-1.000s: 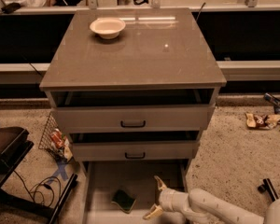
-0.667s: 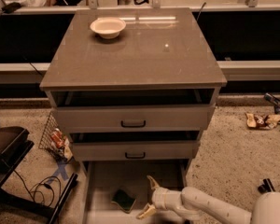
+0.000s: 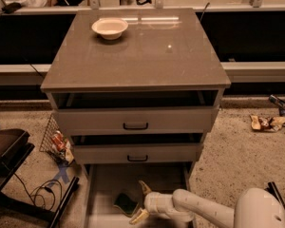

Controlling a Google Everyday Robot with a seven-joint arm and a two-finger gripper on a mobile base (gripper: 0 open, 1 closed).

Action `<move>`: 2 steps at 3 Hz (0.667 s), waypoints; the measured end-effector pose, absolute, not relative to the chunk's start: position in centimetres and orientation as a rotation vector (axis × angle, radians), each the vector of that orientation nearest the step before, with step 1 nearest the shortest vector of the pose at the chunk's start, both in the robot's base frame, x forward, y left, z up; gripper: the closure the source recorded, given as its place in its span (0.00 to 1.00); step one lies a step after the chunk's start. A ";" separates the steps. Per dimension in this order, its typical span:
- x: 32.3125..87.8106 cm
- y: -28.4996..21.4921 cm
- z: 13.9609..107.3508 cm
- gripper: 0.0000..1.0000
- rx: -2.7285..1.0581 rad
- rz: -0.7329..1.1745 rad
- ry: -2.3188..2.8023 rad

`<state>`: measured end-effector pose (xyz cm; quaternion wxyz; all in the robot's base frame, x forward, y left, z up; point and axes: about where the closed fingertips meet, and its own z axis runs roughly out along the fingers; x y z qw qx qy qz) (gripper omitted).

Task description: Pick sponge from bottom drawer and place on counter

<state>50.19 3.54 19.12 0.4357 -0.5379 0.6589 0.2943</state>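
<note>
The sponge (image 3: 125, 204) lies dark green face up on the floor of the open bottom drawer (image 3: 100, 184), near its middle front. My gripper (image 3: 140, 201) reaches in from the lower right on a white arm. It is open, its two yellowish fingers spread just right of the sponge, one above and one below it. The counter (image 3: 147, 51) is the glossy grey-brown top of the cabinet, far above the gripper.
A white bowl (image 3: 109, 28) sits at the counter's back left. The two upper drawers (image 3: 135, 120) with black handles stand slightly pulled out over the bottom drawer. A wire basket with packets (image 3: 56, 141) and cables (image 3: 42, 192) lie left; litter (image 3: 266, 122) lies on the right floor.
My gripper has moved left along the bottom drawer, from well right of the sponge to right beside it. The sponge has not moved.
</note>
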 end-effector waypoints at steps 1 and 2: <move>50.1 5.5 16.5 0.00 -1.356 0.746 1.660; 49.8 7.1 13.5 0.00 -1.356 0.771 1.675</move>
